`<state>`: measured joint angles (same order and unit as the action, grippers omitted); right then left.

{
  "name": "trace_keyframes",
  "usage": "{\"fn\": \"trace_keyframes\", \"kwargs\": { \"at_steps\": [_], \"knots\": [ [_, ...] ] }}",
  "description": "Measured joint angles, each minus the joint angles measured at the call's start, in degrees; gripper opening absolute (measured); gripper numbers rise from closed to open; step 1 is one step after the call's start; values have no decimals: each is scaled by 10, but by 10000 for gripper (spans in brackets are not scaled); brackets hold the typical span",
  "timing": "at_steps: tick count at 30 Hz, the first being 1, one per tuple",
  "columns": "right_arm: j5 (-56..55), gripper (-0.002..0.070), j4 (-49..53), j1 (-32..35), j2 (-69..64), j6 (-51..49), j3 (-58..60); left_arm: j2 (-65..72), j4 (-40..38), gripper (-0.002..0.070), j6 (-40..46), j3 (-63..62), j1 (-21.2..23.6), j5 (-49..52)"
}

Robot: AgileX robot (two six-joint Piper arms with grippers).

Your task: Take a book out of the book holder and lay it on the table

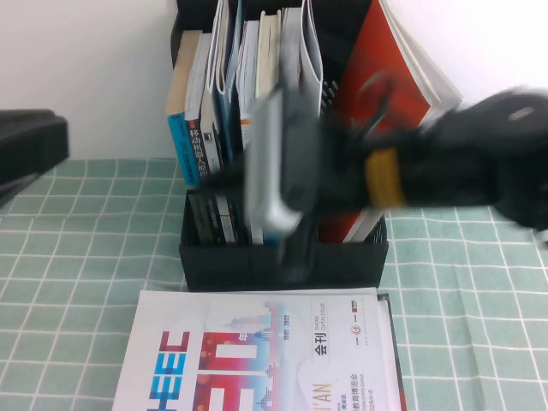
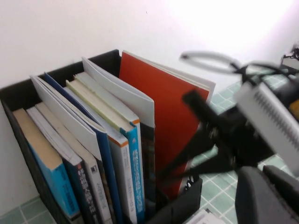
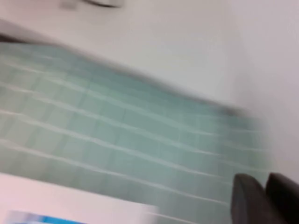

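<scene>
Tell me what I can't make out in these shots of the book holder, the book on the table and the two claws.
- Right claw: motion-blurred in the high view; grip unreadable.
- Left claw: only a dark edge in the left wrist view, cropped by the frame.
- Book: lower cover cut off by the high view's bottom edge.
- Book holder: middle slots hidden behind the right arm.
- Table: smeared by motion in the right wrist view.

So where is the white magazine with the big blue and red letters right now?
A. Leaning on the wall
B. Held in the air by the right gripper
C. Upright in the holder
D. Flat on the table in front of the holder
D: the high view shows the magazine lying flat on the table, in front of the holder.
</scene>
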<state>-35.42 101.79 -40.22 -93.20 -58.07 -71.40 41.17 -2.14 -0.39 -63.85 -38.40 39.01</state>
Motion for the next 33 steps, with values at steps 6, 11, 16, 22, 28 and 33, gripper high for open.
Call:
{"fn": "trace_keyframes", "kwargs": {
  "at_steps": [6, 11, 16, 22, 28, 33],
  "knots": [
    [315, 7, -10, 33, 124, 56, 0, -30, 88, -3, -11, 0, 0, -5],
    [595, 0, -227, 38, 167, 285, 9, -49, 200, -3, -98, 0, 0, 13],
    [860, -1, -630, 40, 170, 643, 22, -53, 316, -3, -191, 0, 0, 54],
    [877, -1, -914, 39, 207, 815, 108, -53, 398, -3, -259, 0, 0, 4],
    [766, -1, -1024, 39, 322, 863, 249, -54, 419, -3, -271, 33, 0, -69],
    [660, -1, -1040, 39, 432, 868, 388, -54, 427, -3, -328, 108, 0, -119]
  ]
}}
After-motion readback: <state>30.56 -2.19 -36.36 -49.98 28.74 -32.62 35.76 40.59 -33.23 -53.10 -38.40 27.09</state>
